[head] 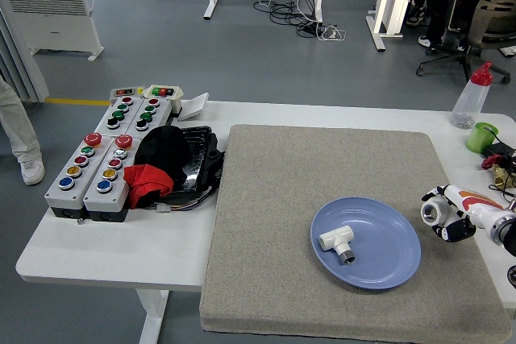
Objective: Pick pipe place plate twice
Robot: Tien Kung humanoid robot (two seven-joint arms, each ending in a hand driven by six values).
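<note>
The head view shows one white plastic T-shaped pipe fitting [337, 241] lying in the round blue plate [387, 267] on the grey mat, while the right hand [448, 217] just beside the plate's right rim grasps a second white pipe piece [433, 213], probably to carry it there.

Bright, even overhead light; soft, faint shadows under the plate [367, 243] and table [121, 255]; sharp focus, slight edge distortion, no glare

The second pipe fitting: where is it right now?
In the head view, the second pipe fitting is at the right edge, held in the right hand just right of the blue plate, above the grey mat.
</note>
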